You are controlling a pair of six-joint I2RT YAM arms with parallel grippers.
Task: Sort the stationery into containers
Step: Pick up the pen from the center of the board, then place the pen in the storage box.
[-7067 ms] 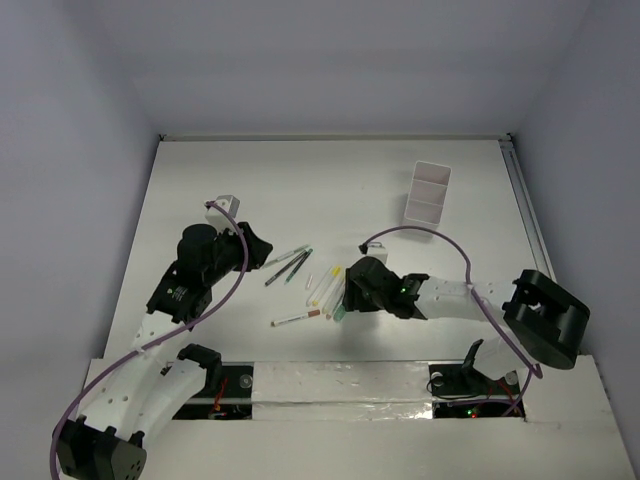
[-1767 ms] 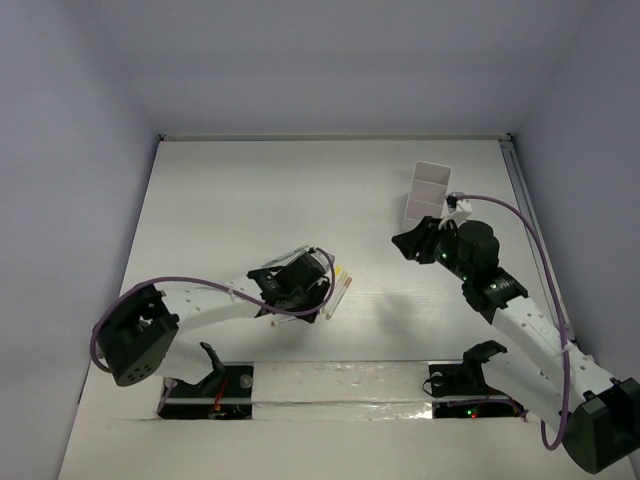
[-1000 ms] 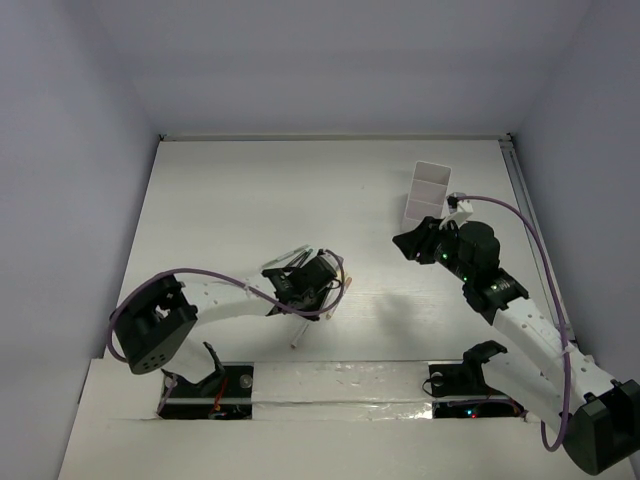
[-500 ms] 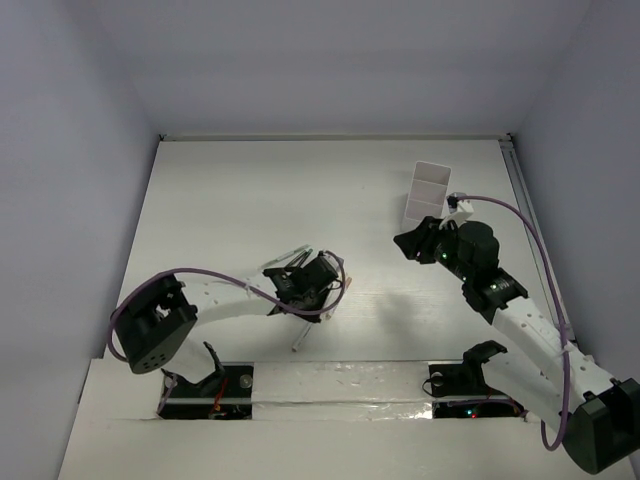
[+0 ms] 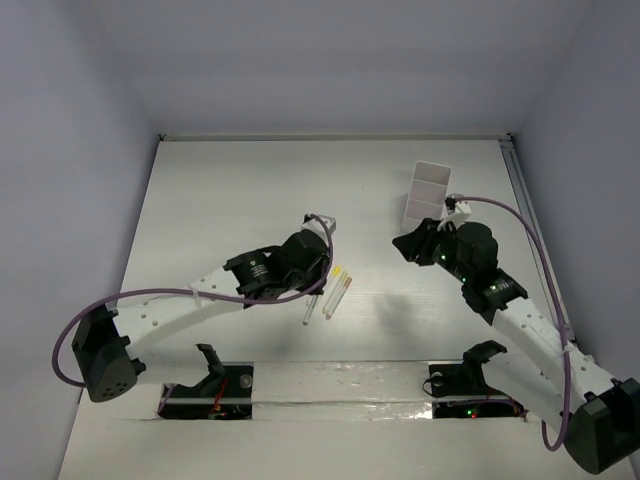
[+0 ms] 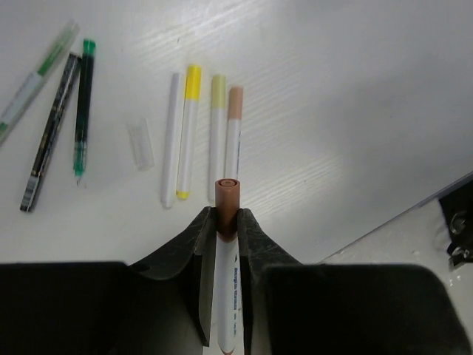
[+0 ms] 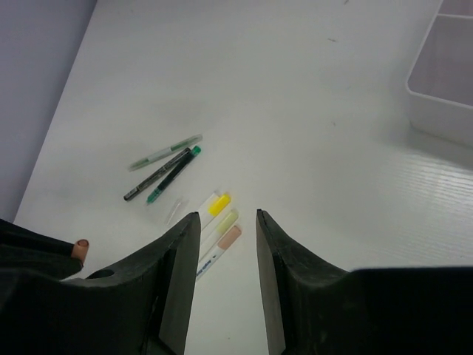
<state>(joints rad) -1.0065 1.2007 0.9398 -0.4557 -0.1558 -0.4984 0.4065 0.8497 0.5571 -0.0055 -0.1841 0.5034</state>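
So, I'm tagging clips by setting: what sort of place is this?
Likely a robotics lab test cell: a bare white table walled by plain panels, loose pens laid out, a divided box, and the left gripper holding a brown-capped marker.

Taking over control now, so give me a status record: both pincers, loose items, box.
left pincer: shut on brown-capped marker, lifted above table
right pincer: open, empty, near box
on table: four markers side by side, three pens, a clear cap
box: far right side, nothing seen inside
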